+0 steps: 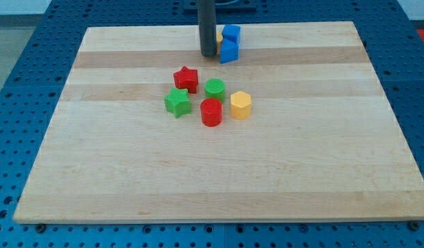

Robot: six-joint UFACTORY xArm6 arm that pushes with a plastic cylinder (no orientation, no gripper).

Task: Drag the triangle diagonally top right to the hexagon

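Observation:
My tip (208,55) rests on the board near the view's top centre. Just to its right are two blue blocks touching each other: an upper cube-like one (231,32) and a lower one (228,51) whose shape is hard to make out. A sliver of yellow (219,36) shows between the rod and the upper blue block. The yellow hexagon (240,105) lies lower, in the middle of the board, below and right of my tip.
A cluster sits left of the hexagon: a red star (186,78), a green star (177,102), a green round block (215,89) and a red round block (211,111). The wooden board (95,179) lies on a blue perforated table.

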